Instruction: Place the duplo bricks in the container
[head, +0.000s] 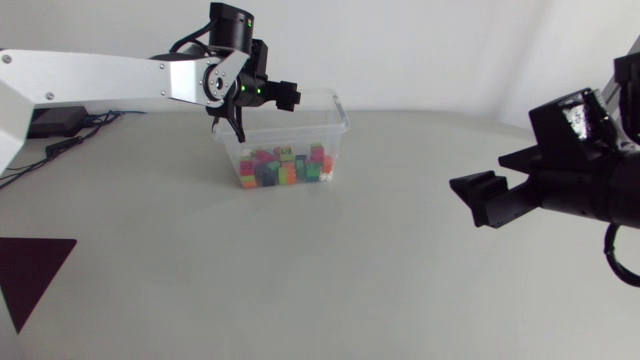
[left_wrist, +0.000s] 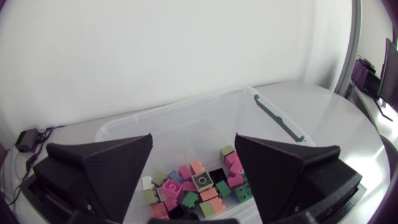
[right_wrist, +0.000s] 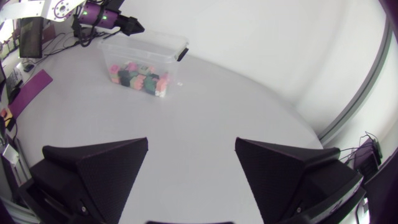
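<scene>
Duplo bricks (head: 285, 166) — judged light, rigid and smooth-sided, best pinched across two flat opposite faces — lie heaped in the clear plastic container (head: 338, 135), left gripper (left_wrist: 193, 158) spread empty above them, right gripper (right_wrist: 191, 152) spread empty, well apart.

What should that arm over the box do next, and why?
Probably lift the left arm up and away from the container: its jaws stand open and empty above the duplo bricks already lying inside, so nothing seems left to release there.
</scene>
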